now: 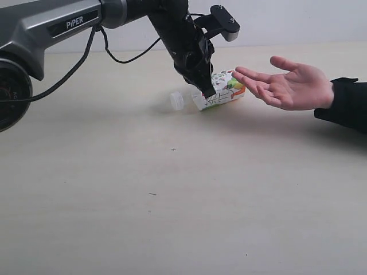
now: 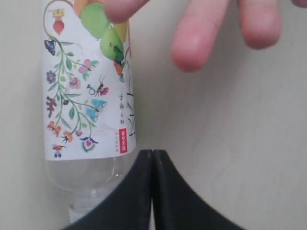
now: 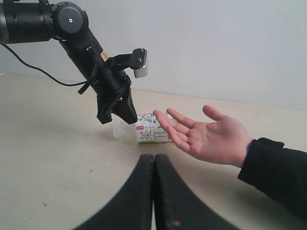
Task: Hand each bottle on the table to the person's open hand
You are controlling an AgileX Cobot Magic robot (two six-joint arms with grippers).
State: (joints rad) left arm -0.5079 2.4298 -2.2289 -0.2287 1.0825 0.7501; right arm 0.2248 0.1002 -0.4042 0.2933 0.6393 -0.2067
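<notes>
Bottle [image 1: 225,90], squarish and clear with a white floral label, lies on its side on the table [image 1: 172,206] in the upper middle of the exterior view, its pale cap [image 1: 176,100] pointing left. The left gripper [image 1: 206,90] hangs over the bottle's neck end with both jaws pressed together, holding nothing. In the left wrist view its closed tips sit just beside the bottle's shoulder. From the right edge a person's open hand [image 1: 289,86] reaches in palm up, fingertips right by the bottle's base. The right gripper [image 3: 154,158] is also closed and empty.
</notes>
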